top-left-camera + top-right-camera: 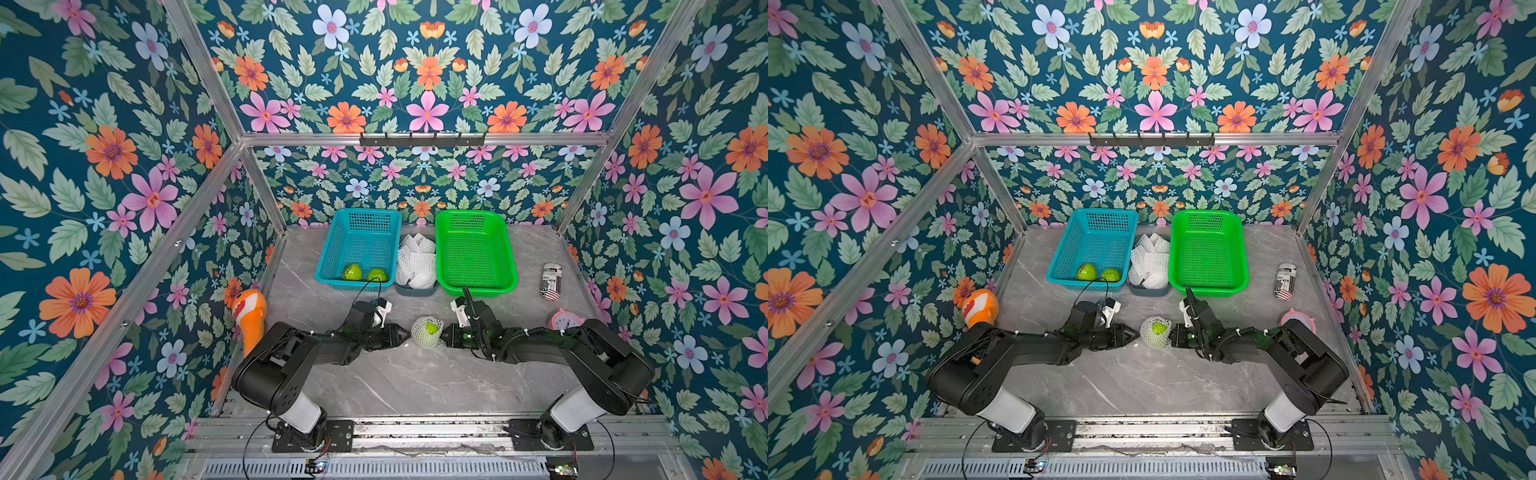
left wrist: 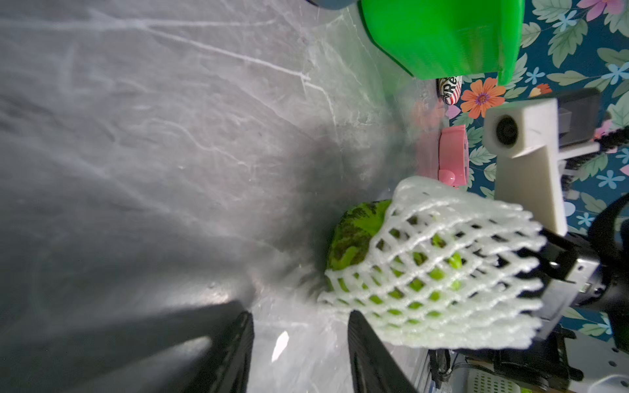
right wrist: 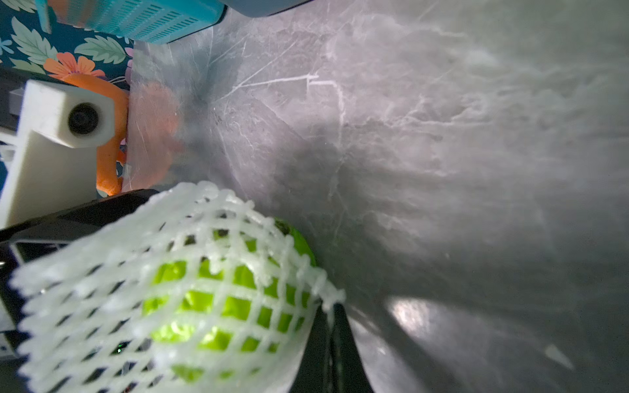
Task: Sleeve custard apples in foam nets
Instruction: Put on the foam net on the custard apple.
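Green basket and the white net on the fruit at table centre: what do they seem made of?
Green basket: likely moulded plastic, glossy, with regular holes in walls and floor. Foam net: apparently soft white foam mesh, matte, its diamond holes stretched around the custard apple.

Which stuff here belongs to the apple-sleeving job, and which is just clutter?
Job: apple in net, bare apples, spare nets, blue basket, green basket.
Clutter: fish toy, can, pink clock.
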You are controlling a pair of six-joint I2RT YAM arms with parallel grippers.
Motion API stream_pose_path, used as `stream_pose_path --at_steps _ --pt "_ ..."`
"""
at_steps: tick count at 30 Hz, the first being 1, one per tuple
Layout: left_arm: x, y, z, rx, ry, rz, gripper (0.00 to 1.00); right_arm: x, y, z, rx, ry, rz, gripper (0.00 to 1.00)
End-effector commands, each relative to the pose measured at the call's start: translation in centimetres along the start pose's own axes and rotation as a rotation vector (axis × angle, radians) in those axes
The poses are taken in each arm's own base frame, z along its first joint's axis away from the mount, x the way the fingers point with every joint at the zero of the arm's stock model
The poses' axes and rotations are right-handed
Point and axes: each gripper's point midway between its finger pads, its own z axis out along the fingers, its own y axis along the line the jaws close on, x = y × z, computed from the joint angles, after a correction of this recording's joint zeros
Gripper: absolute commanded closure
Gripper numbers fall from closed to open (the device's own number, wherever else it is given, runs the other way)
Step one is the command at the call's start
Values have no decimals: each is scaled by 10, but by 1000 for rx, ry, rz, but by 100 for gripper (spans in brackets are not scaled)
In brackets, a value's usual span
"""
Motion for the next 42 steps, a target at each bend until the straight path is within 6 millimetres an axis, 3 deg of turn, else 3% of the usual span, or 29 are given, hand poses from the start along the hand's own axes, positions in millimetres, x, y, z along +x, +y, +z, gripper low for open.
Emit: stream_pose_path --at_steps 1,5,11,14,19,32,39,42 --pt "9 24 -7 -137 19 -39 46 -6 4 -1 -10 -26 1 100" --pt "-5 9 -20 -126 -43 -29 40 -6 3 -1 -12 -29 12 100" --pt "-27 -29 -40 -67 -111 3 28 -9 7 -3 -20 -45 13 100" --pt "-26 -50 -40 -18 -110 9 28 -10 7 -4 -19 -48 15 100" --pt "-12 -81 -23 60 -55 36 25 -9 7 -2 -24 -48 20 100" --pt "-17 -87 -3 97 -46 53 22 -3 10 0 -35 -45 22 100" --pt "-19 -79 9 71 -28 64 22 5 13 2 -47 -36 30 100" --pt "-20 -77 11 64 -27 71 22 6 16 2 -63 -35 36 92"
